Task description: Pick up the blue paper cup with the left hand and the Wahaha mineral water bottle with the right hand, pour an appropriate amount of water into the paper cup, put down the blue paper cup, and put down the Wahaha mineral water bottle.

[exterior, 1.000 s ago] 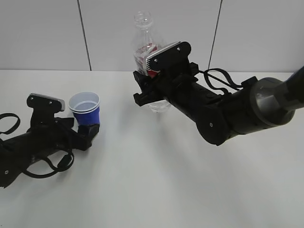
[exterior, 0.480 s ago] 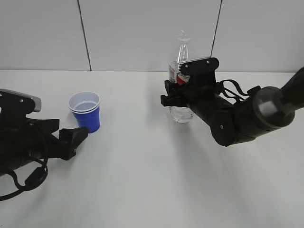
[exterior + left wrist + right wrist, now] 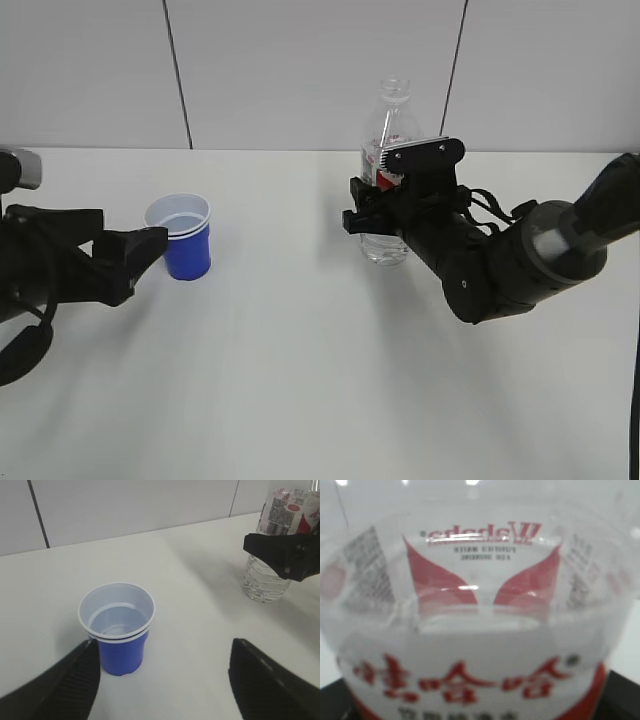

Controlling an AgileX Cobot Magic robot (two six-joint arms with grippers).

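The cup [image 3: 181, 235] stands upright on the table [image 3: 300, 380], left of centre in the exterior frame. It contains a shallow layer of water, visible in the left wrist view [image 3: 117, 628], where the cup sits left of centre and shows a double white rim. The left hand [image 3: 125, 262] lies at the left edge of the exterior frame, just beside the cup. Its fingers [image 3: 70, 680] are spread wide apart; in the left wrist view [image 3: 165, 680] one reaches close to the cup's left side, and whether it touches cannot be told. The other finger is well clear at lower right.

The bottle [image 3: 388, 175] stands upright right of centre, base on the table, no cap on its neck. Water fills only its lowest part [image 3: 265, 577]. The right hand [image 3: 385, 215] sits around the bottle at label height, arm extending to the right edge of the frame. In the right wrist view the label [image 3: 470, 630] fills the picture, with dark finger edges at both lower corners. Whether the fingers press on the bottle or stand slightly off it cannot be told.
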